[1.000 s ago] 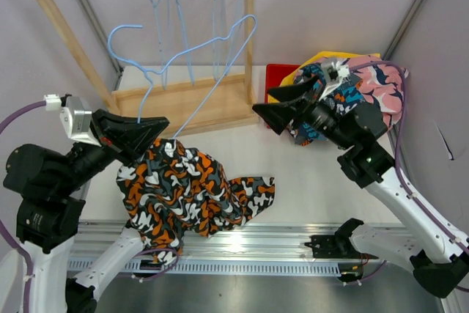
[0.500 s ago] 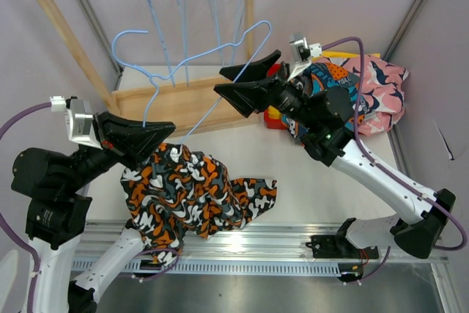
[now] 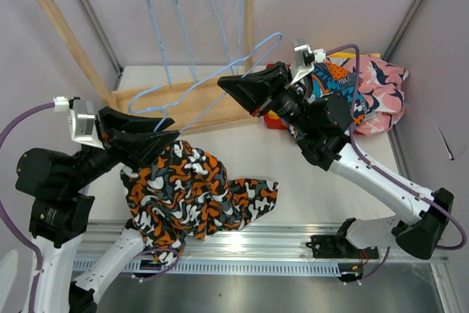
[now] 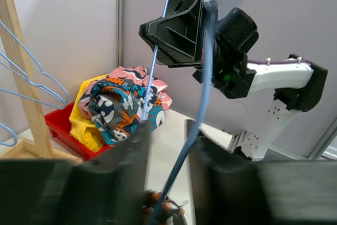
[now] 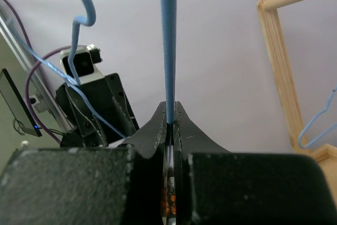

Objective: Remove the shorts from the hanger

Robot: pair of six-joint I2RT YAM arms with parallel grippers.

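Right wrist view: the right gripper (image 5: 168,122) has its two fingers pressed together on the thin blue wire of the hanger (image 5: 168,51), which rises straight up out of the clamp. Only a sliver of orange print shows low between the fingers.

The top view shows where the cloth is. The orange-black-white shorts (image 3: 190,188) hang from the low end of the hanger, right under the left gripper (image 3: 174,127), and spill onto the table (image 3: 315,181) near its front edge. From there the hanger slants up to the right gripper, which holds it in front of the wooden rack (image 3: 183,102). From above, that grip can be made out.

The left wrist view shows its own fingers blurred and set narrowly apart. The blue wire runs through the gap and touches neither side clearly, so this claw reads as open. Beyond it sits a heap of shorts (image 4: 121,109) in pink, teal-orange and yellow, lying in a red bin (image 4: 58,127).
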